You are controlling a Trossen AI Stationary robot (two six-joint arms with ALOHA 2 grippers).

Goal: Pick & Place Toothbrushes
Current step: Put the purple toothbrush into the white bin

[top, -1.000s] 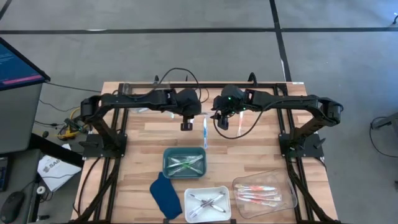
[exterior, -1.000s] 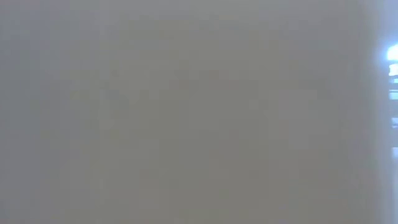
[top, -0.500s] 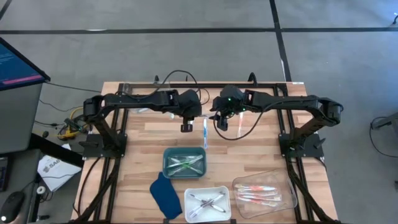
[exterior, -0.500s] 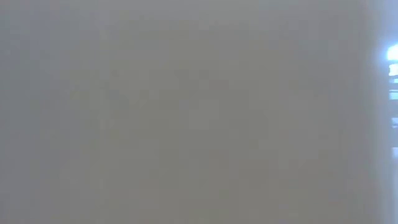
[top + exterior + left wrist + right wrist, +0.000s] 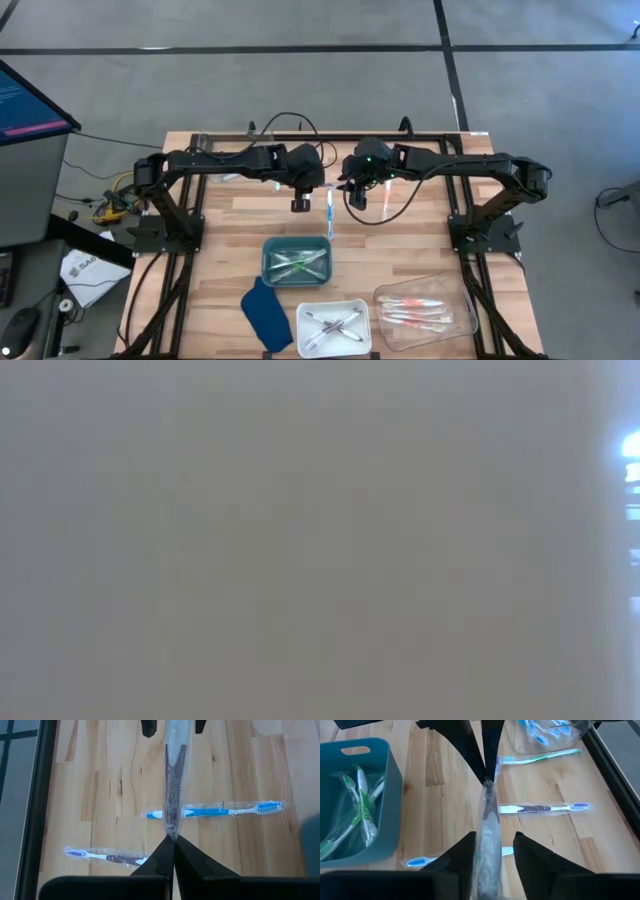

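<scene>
A purple-grey toothbrush (image 5: 172,795) in a clear wrapper hangs level above the table's middle, between my two grippers. My left gripper (image 5: 174,842), also seen from above (image 5: 318,186), is shut on one end of it. My right gripper (image 5: 494,852), also seen from above (image 5: 346,188), is open. Its fingers stand on either side of the other end (image 5: 487,837); whether one finger touches the wrapper I cannot tell. Below lie a blue toothbrush (image 5: 215,811), a purple one (image 5: 107,856) and a green one (image 5: 540,756). The low view shows grey, with a bright blue-white strip at its right edge. My left gripper pinches the wrapper's end (image 5: 172,832) between its two fingertips. The fingers slant down from the table's left and lie along the toothbrush. The wrapped toothbrush reaches out from them toward my right gripper, lifted clear of the table.
A teal bin (image 5: 266,262) with green toothbrushes stands near the middle. At the near edge are a white tray (image 5: 302,326) with purple-grey ones, a clear tray (image 5: 462,300) with pink-orange ones, and a dark blue cloth-like piece (image 5: 265,312). A clear container (image 5: 555,732) holds blue ones.
</scene>
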